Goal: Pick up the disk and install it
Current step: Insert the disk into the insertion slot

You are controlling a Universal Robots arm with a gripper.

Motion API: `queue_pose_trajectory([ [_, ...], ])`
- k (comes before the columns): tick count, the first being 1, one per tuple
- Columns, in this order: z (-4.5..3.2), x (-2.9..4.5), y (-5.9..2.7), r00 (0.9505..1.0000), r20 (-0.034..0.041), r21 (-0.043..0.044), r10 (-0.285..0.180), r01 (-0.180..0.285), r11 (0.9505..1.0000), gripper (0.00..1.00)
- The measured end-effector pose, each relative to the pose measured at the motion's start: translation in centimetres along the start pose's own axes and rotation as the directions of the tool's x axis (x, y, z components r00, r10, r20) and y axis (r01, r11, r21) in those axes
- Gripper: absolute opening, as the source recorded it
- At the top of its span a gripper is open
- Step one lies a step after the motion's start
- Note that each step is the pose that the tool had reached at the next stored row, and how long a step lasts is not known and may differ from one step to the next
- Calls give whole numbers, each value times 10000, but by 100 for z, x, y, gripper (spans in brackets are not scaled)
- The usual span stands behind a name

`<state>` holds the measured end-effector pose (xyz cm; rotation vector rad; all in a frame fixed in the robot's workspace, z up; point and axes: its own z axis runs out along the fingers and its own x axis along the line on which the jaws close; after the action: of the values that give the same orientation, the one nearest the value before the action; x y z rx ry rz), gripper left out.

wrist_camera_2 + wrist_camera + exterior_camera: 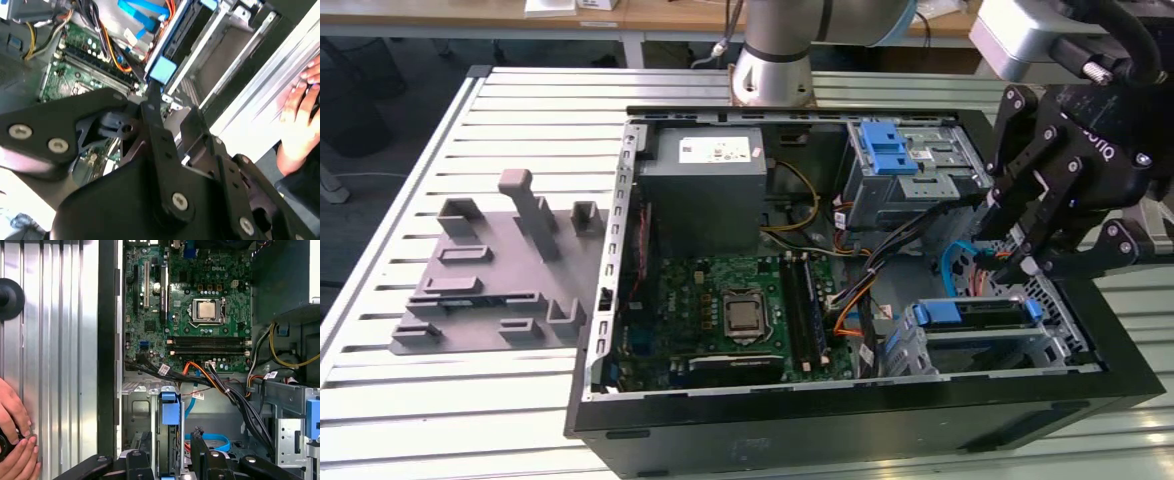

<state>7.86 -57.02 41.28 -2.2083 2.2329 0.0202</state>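
The disk [974, 314], silver in a blue plastic carrier, stands on edge in the drive bay at the case corner on the exterior view's right. Its blue tab [170, 411] points toward the motherboard and also shows in the second wrist view [161, 70]. My black gripper [1021, 262] hangs just above it. In the first wrist view the gripper [169, 460] is open, one finger on each side of the disk with a small gap on both sides.
The open computer case [607, 300] lies on a slatted metal table. Inside are the motherboard [200, 305], a grey power supply box [707, 185], a cage with a blue latch [897, 155] and loose cables [220, 385]. A grey fixture [494, 280] lies beside the case. A person's hand [15, 440] rests on the table.
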Motion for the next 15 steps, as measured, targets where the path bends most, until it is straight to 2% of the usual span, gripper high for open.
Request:
queue_pose_trajectory([
  [4, 26, 0, 0, 10000, 1, 0, 0, 0, 10000, 42],
  [6, 45, 1, 0, 10000, 1, 0, 0, 0, 10000, 30],
  [7, 55, 1, -1, 10000, 0, 0, 0, 0, 10000, 30],
  [9, 79, 1, -1, 10000, 1, 0, 0, 0, 10000, 18],
  [10, 91, 1, -1, 10000, 1, 0, 0, 0, 10000, 18],
  [11, 103, 1, -1, 10000, 1, 0, 1, -1, 10000, 12],
  [15, 150, 1, -1, 10000, 0, 0, 0, 0, 10000, 11],
])
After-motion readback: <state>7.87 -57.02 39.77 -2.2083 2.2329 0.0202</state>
